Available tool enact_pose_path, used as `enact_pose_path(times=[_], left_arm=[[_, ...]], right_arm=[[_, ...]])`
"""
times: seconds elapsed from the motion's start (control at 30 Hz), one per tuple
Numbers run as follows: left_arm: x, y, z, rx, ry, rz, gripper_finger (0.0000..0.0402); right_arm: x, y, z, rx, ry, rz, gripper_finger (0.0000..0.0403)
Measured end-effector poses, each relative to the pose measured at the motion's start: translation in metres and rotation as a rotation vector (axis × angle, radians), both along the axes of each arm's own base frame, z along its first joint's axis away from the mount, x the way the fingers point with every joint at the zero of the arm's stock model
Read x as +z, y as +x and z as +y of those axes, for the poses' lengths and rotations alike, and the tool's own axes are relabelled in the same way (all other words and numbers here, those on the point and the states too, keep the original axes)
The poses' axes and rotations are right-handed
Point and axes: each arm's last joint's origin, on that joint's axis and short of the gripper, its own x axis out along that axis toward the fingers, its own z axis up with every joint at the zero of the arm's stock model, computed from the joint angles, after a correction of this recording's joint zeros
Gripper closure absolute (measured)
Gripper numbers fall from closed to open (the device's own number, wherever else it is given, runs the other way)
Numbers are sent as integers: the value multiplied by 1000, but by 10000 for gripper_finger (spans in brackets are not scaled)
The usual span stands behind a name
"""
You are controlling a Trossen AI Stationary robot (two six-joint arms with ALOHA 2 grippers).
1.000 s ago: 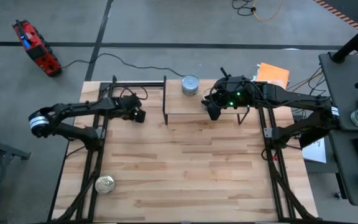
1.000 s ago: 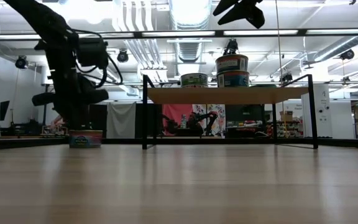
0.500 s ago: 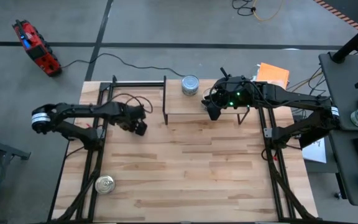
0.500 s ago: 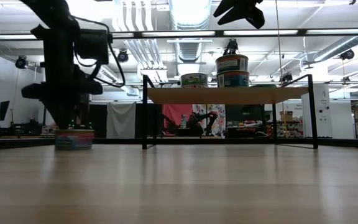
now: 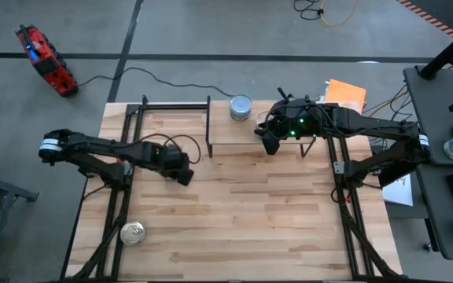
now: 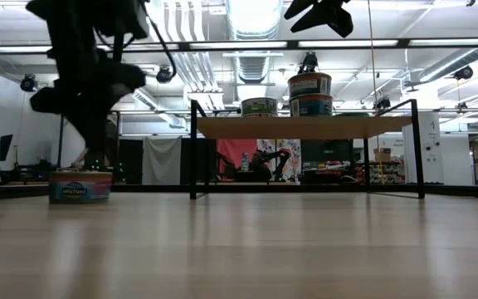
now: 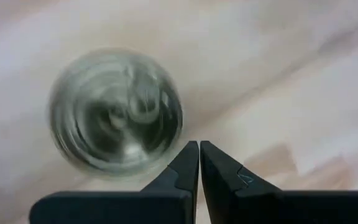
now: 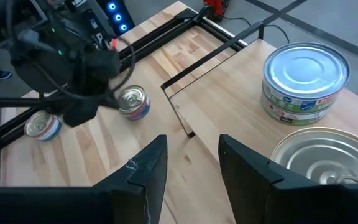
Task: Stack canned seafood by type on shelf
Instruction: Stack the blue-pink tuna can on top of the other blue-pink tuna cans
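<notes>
On table | tin label unreadable | left claw closed beside it

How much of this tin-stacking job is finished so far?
On the shelf: two stacks of tins. In hand: the shut left gripper is beside a table tin, not gripping it. Left: that tin and a front-left tin. The right gripper hangs open over the shelf.

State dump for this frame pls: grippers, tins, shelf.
left gripper: shut, empty, fingertips beside silver-topped tin on the table
right gripper: open, empty, above the shelf
on shelf: two tin stacks
loose: tin by left gripper; another near table's left edge
</notes>
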Motion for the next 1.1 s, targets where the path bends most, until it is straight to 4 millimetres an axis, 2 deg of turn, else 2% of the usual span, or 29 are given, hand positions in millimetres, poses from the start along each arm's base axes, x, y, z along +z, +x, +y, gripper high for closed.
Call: enact_pose_path(times=[0.1, 0.27, 0.47, 0.63, 0.83, 1.1], left_arm=[[6, -1, 2, 15, 93, 43, 401], [-8, -13, 3, 2, 127, 194, 401], [-33, -4, 2, -2, 103, 141, 401], [-38, 6, -2, -13, 59, 130, 401], [-31, 31, -24, -93, 24, 55, 401], [-31, 72, -78, -216, -11, -8, 401]], right_arm=[[0, 0, 3, 9, 1, 0, 265], [-1, 1, 9, 26, 10, -1, 260], [-1, 2, 15, 43, 9, 0, 263], [-1, 3, 20, 55, 18, -1, 275], [-5, -3, 32, 82, 57, 52, 286], [-9, -38, 64, 93, 196, 232, 299]])
